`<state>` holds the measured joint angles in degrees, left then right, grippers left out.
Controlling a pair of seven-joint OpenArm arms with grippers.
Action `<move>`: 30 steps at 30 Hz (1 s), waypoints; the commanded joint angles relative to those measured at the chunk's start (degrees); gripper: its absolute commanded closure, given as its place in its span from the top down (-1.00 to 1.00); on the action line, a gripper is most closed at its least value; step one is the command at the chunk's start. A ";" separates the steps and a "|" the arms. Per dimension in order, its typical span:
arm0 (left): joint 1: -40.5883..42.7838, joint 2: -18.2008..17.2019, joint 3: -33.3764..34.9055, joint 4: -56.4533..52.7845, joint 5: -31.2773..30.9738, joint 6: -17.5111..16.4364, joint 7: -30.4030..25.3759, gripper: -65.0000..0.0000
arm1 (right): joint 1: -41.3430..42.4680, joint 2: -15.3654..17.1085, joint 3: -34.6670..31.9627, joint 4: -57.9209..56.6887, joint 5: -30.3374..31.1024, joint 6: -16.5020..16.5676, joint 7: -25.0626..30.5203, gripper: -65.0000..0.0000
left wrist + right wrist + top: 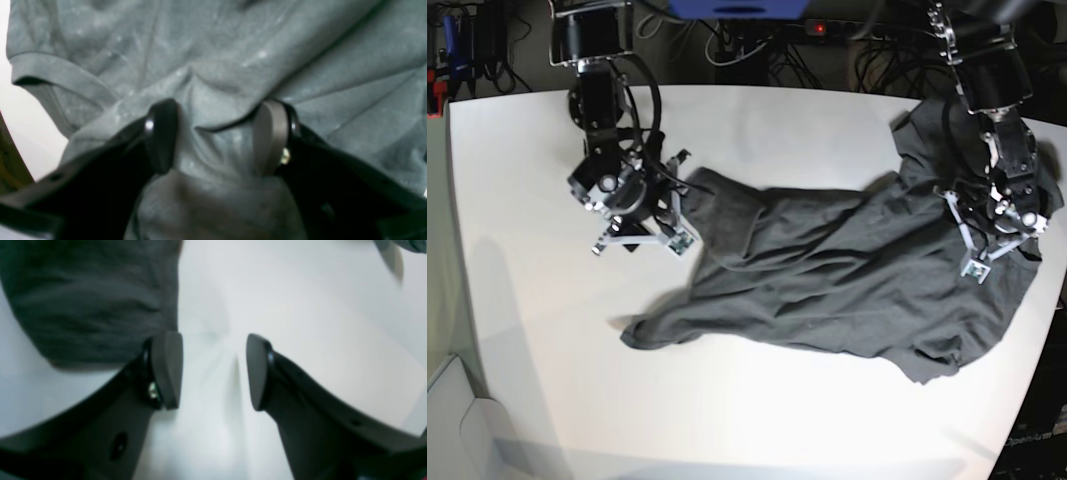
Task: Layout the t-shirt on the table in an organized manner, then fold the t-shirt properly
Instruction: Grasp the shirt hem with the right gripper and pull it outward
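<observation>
Charcoal-grey cloth, the t-shirt [827, 270], lies crumpled across the table [527, 300], stretched from about 9 o'clock of the base view to its 3 o'clock side, with one corner trailing down toward 7 o'clock and another lobe reaching up toward 1 o'clock. Long diagonal creases run through the body, a fold near the 9 o'clock end doubles the cloth over itself, and no sleeve or collar can be made out lying flat. By my reading the laying-out stage is not finished and no proper fold has begun.

At the 3 o'clock end the left gripper [220, 136] is held low over the cloth. In its wrist view the fingers [270, 136] stand apart with a ridge of fabric bunched between them, and a hemmed edge shows at 9 o'clock of that view. Whether the pads are actually pinching that ridge or merely straddling it I cannot tell.

At the 9 o'clock end the right gripper [215, 371] has its jaws standing apart with only bare white tabletop between them. The shirt's edge lies just beside its fingertip [166, 370] at 10 o'clock of the wrist view, not between the pads.

What remains, in my judgement: spread the body flat, pull sleeves and hem square, then fold.
</observation>
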<state>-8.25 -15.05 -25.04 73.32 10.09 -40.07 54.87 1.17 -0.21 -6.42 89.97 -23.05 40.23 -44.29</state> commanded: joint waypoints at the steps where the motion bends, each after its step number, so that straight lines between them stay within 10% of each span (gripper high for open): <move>1: 0.29 -0.47 -0.06 -0.57 2.70 0.07 2.58 0.08 | -0.07 -0.19 -1.10 1.06 0.41 -0.23 0.82 -0.05; 8: -0.76 -0.56 0.20 -0.57 2.70 0.07 2.49 0.08 | -7.02 0.78 -8.84 3.52 0.23 -0.23 1.08 -0.05; 20: -3.40 -5.83 0.20 -0.66 2.70 0.07 2.49 0.08 | -13.35 14.41 -12.09 9.59 0.06 -0.23 10.14 -0.05; 30: -4.45 -6.45 0.20 -0.66 2.70 0.07 2.58 0.08 | -0.16 8.69 3.56 5.37 0.15 -0.23 10.14 -0.03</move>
<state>-11.62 -20.47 -24.67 71.72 12.62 -40.29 57.82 0.16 8.14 -2.96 94.48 -23.35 40.07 -35.24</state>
